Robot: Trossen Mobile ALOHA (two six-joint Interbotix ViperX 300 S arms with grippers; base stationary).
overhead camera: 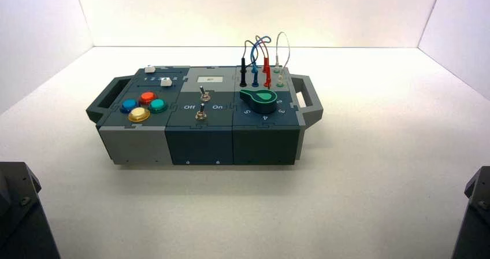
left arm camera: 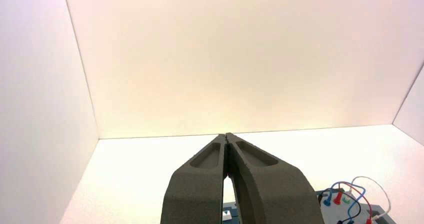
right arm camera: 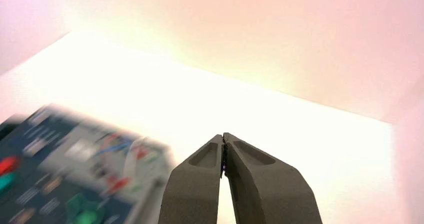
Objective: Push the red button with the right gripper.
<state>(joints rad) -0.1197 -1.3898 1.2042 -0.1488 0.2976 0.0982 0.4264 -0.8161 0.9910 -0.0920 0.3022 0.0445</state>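
Right gripper well apart from the red button, its fingers together

The red button (overhead camera: pixel 148 98), small, round and domed, sits on top of a dark box (overhead camera: pixel 199 114) near the box's left end. It is the far one in a cluster of four: a blue button (overhead camera: pixel 129 105) lies to its left, a green button (overhead camera: pixel 158 105) to its right, and a larger yellow button (overhead camera: pixel 138 114) nearer the box's front edge. The box rests on the white desk (overhead camera: pixel 231 213), between its left and right edges.

The right gripper (right arm camera: pixel 223 135) is well apart from the button, out over the right side of the desk. Its two black fingers are clenched, tips meeting in a point, with nothing between them. In the high view, only a dark part of the right arm (overhead camera: pixel 476 213) shows, at the near right corner.

The left gripper (left arm camera: pixel 225 135) is idle at the near left, its fingers also pressed together and holding nothing.

Also on the box are two metal toggle switches (overhead camera: pixel 201 113) in the middle, a green knob (overhead camera: pixel 259 100) to their right, and wires (overhead camera: pixel 263 45) looping up at the far right.
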